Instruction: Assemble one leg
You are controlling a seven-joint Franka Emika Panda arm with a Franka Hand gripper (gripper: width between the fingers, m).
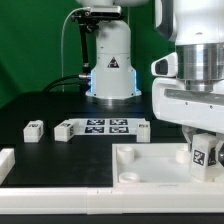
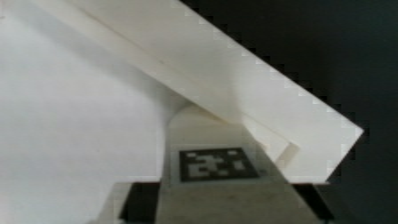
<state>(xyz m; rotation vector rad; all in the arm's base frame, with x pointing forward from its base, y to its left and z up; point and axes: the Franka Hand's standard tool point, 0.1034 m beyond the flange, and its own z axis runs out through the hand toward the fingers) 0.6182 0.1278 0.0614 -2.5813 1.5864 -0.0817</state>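
Observation:
My gripper (image 1: 203, 152) hangs at the exterior view's right, shut on the leg (image 1: 204, 153), a small white block with a black-and-white tag. It holds the leg upright over the right part of the large white panel (image 1: 135, 165). Whether the leg touches the panel I cannot tell. In the wrist view the leg (image 2: 217, 165) sits between the dark fingers (image 2: 146, 198) of my gripper (image 2: 222, 200), tag facing the camera. Beyond it lie the panel's flat face (image 2: 71, 120) and its raised rim (image 2: 240, 85).
The marker board (image 1: 100, 126) lies mid-table in front of the robot base (image 1: 110, 70). Two loose white legs lie at its left. Another small white block (image 1: 143, 131) sits at the board's right end. A white part (image 1: 5, 160) shows at the left edge.

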